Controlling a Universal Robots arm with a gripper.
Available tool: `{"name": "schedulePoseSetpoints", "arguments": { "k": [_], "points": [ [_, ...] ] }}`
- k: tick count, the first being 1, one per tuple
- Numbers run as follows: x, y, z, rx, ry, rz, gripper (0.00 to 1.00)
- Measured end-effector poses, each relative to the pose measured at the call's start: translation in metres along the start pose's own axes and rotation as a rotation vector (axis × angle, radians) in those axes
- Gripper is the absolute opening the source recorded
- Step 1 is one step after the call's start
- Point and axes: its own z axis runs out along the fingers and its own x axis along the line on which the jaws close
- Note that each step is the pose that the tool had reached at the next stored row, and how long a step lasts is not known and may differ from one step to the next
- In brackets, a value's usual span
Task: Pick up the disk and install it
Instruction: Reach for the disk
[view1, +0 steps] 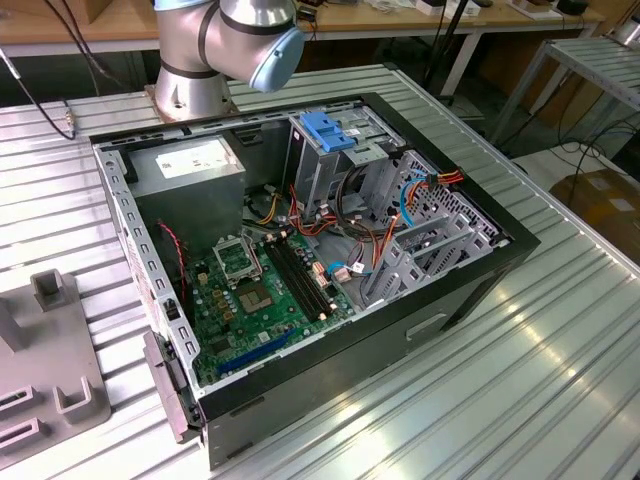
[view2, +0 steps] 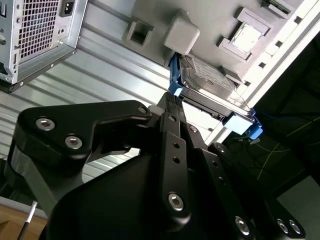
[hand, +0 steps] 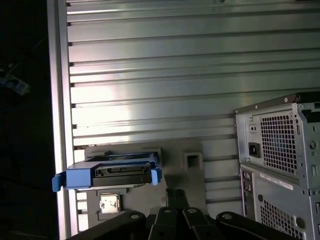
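— Looking at the end effector (hand: 175, 196) first: how does it stand?
— In the first wrist view its two fingers (hand: 170, 198) are pressed together with nothing between them. It hangs well above the disk (hand: 107, 172). It does not touch the blue frame.
— And the disk itself?
— It lies on a grey holder plate (hand: 172, 165), which rests on the ribbed metal desk (hand: 150, 75).
— What is near it?
— The computer case (hand: 280, 150) stands close by the plate, vented back showing. In the exterior view the case takes the centre of the frame with its side open. A green circuit board (view1: 250, 290) lies inside, and a blue latch (view1: 328, 130) sits atop the drive cage at upper centre. The arm (view1: 220, 40) rises at the top edge. The holder plate is at the exterior view's lower left.
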Motion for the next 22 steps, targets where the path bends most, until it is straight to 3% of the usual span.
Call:
{"name": "schedulePoseSetpoints", "arguments": {
  "k": [17, 19, 22],
  "points": [
    [0.0554, -0.001, -0.0014, -0.0001, -0.0001, 0.0, 0.1],
    [0.0658, -0.0011, -0.0016, -0.0001, -0.0001, 0.0, 0.1],
    [0.0761, -0.0013, -0.0019, 0.0, 0.0001, 0.0, 0.1]
  ]
}}
